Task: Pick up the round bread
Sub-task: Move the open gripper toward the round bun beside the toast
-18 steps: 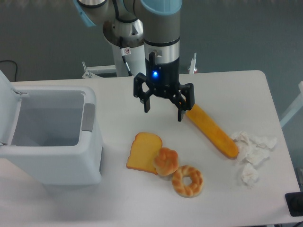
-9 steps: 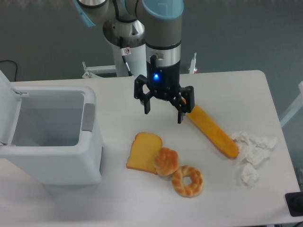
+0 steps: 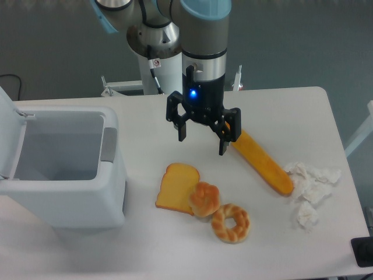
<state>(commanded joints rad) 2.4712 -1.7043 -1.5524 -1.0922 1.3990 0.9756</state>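
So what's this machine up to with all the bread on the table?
The robot arm is going for the round bread, a small lumpy bun lying between a toast slice and a ring-shaped bread. Its gripper hangs open above the table, up and behind the bun, holding nothing. A long loaf, crumpled tissue and an open white bin are also there.

The white table (image 3: 291, 111) carries a bin (image 3: 64, 169), toast slice (image 3: 175, 186), round bread (image 3: 204, 199), ring bread (image 3: 231, 223), baguette (image 3: 262, 163) and crumpled tissue (image 3: 309, 186).
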